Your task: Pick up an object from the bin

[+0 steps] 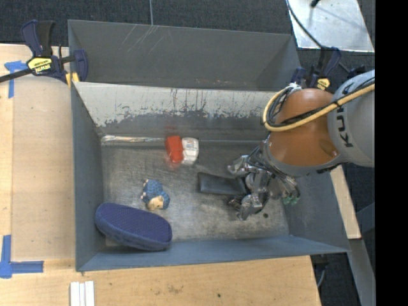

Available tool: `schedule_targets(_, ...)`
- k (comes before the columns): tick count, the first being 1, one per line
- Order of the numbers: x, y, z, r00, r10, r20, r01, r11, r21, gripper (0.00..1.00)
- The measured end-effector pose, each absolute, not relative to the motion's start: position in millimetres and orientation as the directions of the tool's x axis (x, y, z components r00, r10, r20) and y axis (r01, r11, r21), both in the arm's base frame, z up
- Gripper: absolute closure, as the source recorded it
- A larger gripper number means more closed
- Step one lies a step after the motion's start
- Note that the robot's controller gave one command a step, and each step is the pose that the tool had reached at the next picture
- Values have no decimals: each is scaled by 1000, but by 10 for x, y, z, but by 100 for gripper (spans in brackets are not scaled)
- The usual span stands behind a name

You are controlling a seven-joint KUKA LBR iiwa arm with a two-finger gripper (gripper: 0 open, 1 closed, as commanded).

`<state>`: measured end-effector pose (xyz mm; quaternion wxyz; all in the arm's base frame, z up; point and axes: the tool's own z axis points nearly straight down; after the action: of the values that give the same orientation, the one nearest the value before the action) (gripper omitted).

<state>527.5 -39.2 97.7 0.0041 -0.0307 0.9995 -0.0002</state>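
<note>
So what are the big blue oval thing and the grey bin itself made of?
The blue oval looks like woven fabric over padding: matte, finely textured, softly rounded, though it could be a hard case. The bin looks like painted sheet metal: flat folded walls, with scratches and worn streaks.

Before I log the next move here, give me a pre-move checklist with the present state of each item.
1. Gripper low in the right part of the bin, at the right end of the dark flat block: ok.
2. Jaws spread apart: ok.
3. Block's end between the jaws: cannot tell.
4. Red-and-white item and small blue figurine apart from the gripper: ok.
5. Blue oval pad away in the lower-left corner: ok.
</note>
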Motion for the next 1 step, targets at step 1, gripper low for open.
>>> schedule_targets(1,5241,-381,935,-998,-62,5,-62,998,2,100)
